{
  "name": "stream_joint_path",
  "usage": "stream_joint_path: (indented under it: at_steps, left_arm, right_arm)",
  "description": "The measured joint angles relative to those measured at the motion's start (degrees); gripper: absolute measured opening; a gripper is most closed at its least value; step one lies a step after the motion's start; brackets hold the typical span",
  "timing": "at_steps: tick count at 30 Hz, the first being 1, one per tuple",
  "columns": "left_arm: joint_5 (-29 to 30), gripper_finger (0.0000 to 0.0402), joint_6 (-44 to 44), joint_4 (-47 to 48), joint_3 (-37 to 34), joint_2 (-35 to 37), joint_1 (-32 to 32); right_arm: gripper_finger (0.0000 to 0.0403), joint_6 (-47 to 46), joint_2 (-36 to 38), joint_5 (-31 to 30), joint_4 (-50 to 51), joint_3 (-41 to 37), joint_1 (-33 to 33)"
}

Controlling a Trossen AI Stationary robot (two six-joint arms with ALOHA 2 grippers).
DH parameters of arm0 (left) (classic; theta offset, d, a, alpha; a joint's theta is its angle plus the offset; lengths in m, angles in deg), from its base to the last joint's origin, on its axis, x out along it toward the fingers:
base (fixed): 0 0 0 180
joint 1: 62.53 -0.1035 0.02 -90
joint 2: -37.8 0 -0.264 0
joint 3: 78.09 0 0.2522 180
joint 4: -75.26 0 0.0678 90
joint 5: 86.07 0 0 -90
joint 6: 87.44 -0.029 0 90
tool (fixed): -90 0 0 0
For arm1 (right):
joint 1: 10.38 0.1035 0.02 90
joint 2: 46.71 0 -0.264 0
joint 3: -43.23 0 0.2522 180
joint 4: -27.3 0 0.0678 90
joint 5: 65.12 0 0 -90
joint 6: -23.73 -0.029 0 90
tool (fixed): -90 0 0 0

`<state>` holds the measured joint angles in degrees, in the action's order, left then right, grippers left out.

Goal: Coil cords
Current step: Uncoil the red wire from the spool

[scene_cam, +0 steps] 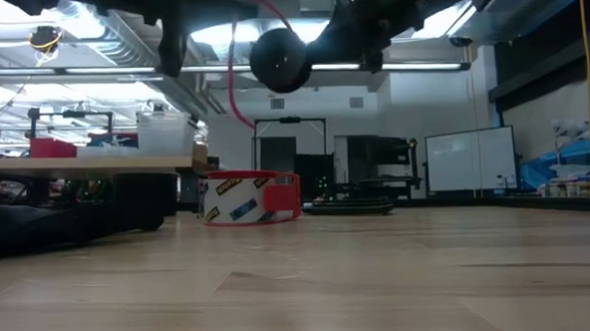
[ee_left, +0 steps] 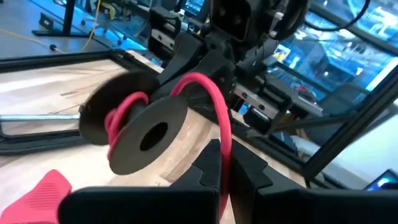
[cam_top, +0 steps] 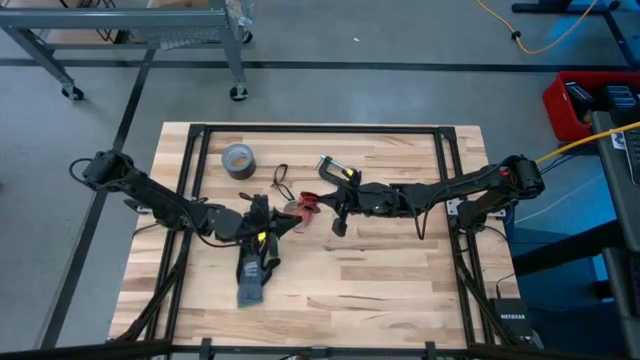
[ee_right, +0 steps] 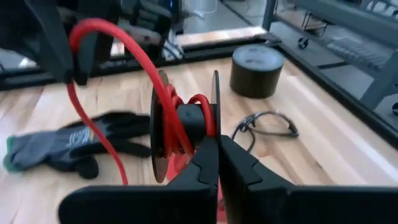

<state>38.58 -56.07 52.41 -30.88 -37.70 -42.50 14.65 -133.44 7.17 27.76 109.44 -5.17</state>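
Near the centre of the high view we see the right gripper (ee_right: 217, 146) clamped on a dark spool (ee_right: 183, 127) wound with the red cord (ee_left: 211, 102), whose loose run the left gripper (ee_left: 227, 163) pinches, while the black cord (ee_right: 264, 127) lies looped on the table (cam_top: 400, 280).

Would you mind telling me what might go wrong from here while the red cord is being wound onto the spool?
1. The left gripper pinches the red cord right at its fingertips, so a pull may slip it free.
2. The right gripper holds the spool only by the rim of one flange, so the spool may twist and shed its few turns.
3. The loose arc of red cord could snag the glove lying below it.
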Motion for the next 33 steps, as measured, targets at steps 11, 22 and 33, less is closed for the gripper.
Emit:
stream_joint_path:
  at_steps: [11,22,33]
  left_arm:
    - [-3.8,0.0001,-2.1,-2.8,6.1,-9.5,-0.8]
    - [4.6,0.0000,9.4,15.4,7.0,-11.8,2.0]
    - [17.6,0.0000,24.0,39.1,6.9,-4.4,2.8]
  right_arm:
    - [0.0001,-0.1,0.0,-4.2,-7.7,0.0,-2.7]
    - [0.0001,-0.1,5.6,4.1,2.0,0.0,-4.1]
    - [0.0001,-3.0,8.5,14.3,23.0,0.0,-2.3]
